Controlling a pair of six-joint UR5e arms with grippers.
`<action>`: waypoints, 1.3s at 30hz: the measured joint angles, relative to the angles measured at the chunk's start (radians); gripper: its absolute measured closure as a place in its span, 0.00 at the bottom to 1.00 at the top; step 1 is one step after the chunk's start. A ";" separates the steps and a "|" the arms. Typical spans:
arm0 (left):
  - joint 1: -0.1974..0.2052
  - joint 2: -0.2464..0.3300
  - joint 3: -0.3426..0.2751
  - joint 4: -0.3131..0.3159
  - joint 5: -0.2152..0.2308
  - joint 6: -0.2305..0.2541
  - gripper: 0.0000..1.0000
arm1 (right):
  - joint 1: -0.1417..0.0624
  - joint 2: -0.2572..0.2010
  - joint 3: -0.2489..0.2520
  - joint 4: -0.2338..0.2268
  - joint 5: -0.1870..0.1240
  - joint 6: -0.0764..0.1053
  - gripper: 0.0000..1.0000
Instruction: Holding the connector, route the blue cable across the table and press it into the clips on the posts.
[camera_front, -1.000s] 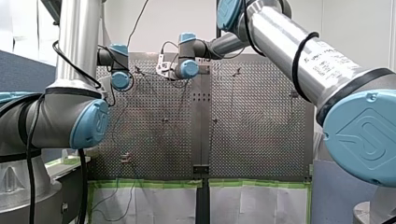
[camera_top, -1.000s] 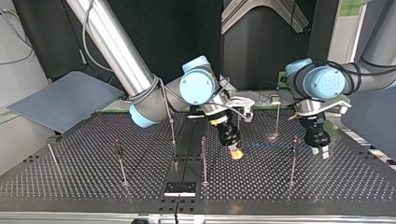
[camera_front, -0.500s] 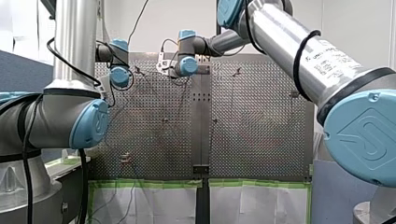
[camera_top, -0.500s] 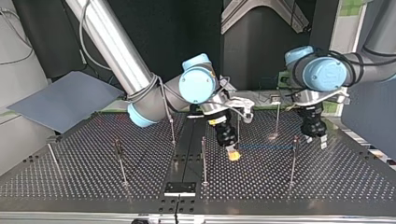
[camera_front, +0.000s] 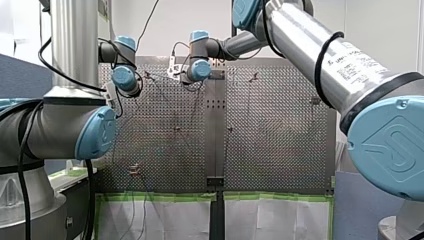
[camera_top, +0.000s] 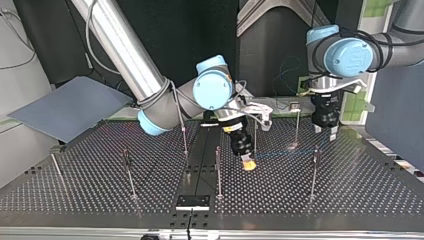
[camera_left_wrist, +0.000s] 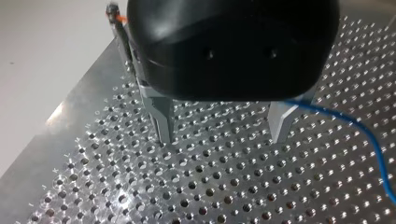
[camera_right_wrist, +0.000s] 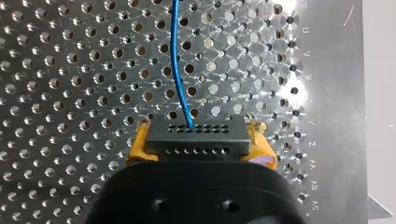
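The black connector (camera_right_wrist: 196, 137) sits between the yellow pads of my right gripper (camera_right_wrist: 197, 145), which is shut on it. From it the thin blue cable (camera_right_wrist: 178, 60) runs straight ahead over the perforated plate. In the top view my right gripper (camera_top: 248, 163) hangs low near the middle post (camera_top: 217, 170), and the blue cable (camera_top: 285, 153) stretches towards the post (camera_top: 313, 172) at the right. My left gripper (camera_left_wrist: 223, 137) is open with nothing between its metal fingers; the blue cable (camera_left_wrist: 369, 135) passes beside it. In the top view it (camera_top: 326, 130) hangs above the table's far right.
Several thin posts stand on the perforated table (camera_top: 100, 200), among them one (camera_top: 129, 175) at the top view's left and one (camera_top: 297, 125) near my left gripper. A post with an orange-marked clip (camera_left_wrist: 114, 14) stands beside my left gripper. A black block (camera_top: 192, 202) sits at the near edge.
My left gripper has risen off the plate and drawn back towards the top view's far edge, away from the right post. My right gripper has stayed almost still with the connector.
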 joint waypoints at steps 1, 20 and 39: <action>-0.001 0.007 -0.003 -0.007 0.001 0.000 0.00 | 0.000 0.000 0.000 0.001 0.000 0.000 1.00; -0.023 0.156 -0.008 -0.156 0.056 0.014 0.00 | 0.004 0.001 0.000 0.008 0.012 0.000 1.00; -0.093 0.139 0.066 -0.169 0.148 0.181 0.00 | -0.007 0.001 0.000 0.009 0.014 0.004 1.00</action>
